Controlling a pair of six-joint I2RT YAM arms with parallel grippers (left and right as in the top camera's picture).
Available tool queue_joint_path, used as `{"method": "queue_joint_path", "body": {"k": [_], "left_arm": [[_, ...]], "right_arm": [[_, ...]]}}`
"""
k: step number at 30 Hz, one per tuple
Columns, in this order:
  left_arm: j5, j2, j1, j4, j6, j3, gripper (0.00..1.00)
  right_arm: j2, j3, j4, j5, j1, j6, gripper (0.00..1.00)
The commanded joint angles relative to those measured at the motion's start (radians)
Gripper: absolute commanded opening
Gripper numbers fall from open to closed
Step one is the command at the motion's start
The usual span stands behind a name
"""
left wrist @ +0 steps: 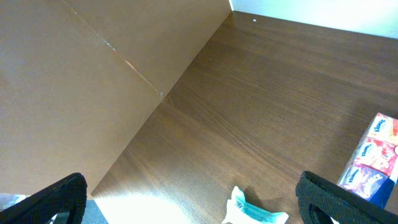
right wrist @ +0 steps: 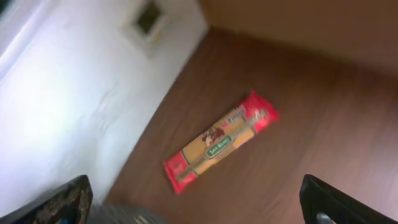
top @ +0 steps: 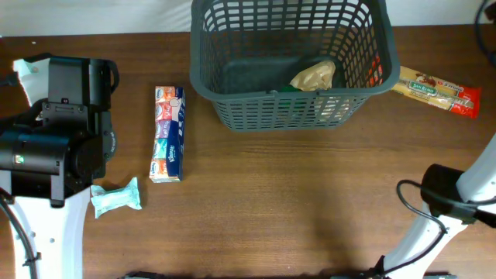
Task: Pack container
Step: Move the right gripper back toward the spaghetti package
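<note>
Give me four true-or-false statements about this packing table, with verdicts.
1. The spaghetti packet lies inside the container. False: it lies on the table, to the right of the container.
2. The tissue pack lies on the table to the left of the container. True.
3. The container is empty. False: a tan bag lies in it.
4. The left gripper and the right gripper are both open and hold nothing. True.
</note>
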Motion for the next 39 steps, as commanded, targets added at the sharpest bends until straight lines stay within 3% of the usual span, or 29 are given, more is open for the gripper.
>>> {"method": "queue_joint_path", "body": {"k": [1,5,12,19,25,39], "left_arm": [[-0.007,0.002,0.004,0.000,0.008,0.000,1.00],[-0.007,0.002,0.004,0.000,0.008,0.000,1.00],[-0.007,0.002,0.004,0.000,0.008,0.000,1.00],[-0.007,0.002,0.004,0.000,0.008,0.000,1.00],[-0.007,0.002,0.004,0.000,0.008,0.000,1.00],[-0.007,0.002,0.004,0.000,0.008,0.000,1.00]], "right_arm": [[0.074,-0.147,0.023,0.031,-0.049,0.444,0.99],[0.136,-0.366,0.104,-0.097,-0.090,0.445,0.99],[0.170,-0.553,0.085,-0.183,-0.097,0.306,0.99],[0.171,-0.589,0.103,-0.183,-0.099,0.312,0.99],[0.198,-0.589,0.165,-0.179,-0.099,0.470,0.99],[0.253,-0.589,0.427,-0.215,-0.100,0.413,0.99]]}}
